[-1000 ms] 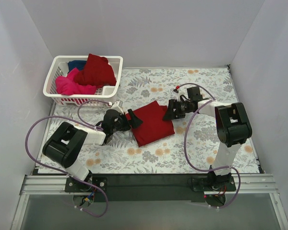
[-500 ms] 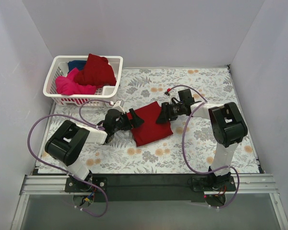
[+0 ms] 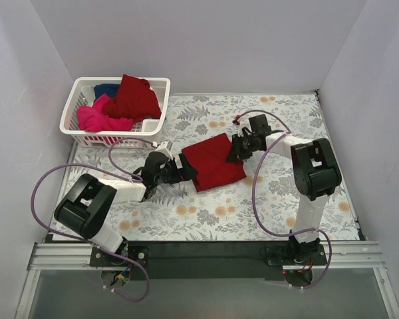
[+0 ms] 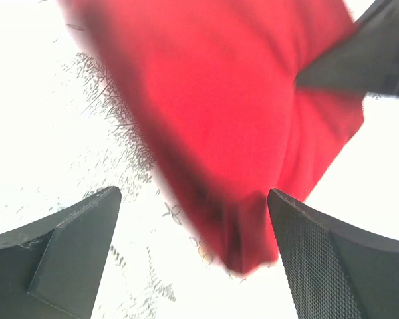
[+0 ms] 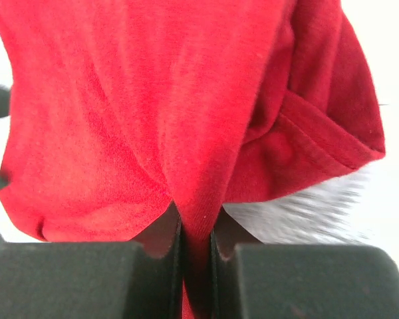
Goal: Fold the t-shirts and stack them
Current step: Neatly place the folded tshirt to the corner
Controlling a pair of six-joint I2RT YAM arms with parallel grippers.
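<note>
The folded dark red cloth t-shirt lies mid-table on the floral-print tablecloth, between the 2 arms. The right gripper is clamped tight on a fold at the shirt's right edge. The left gripper gapes wide at the left corner, holding nothing. Pulling from 1 pinched edge alone could drag the layers askew and undo the fold. Far left, a white plastic lattice basket holds a second dark red shirt, a hot pink shirt and a dark blue shirt.

Folded t-shirt on table between left end effector, right end effector; basket rear-left, t-shirts inside.
</note>
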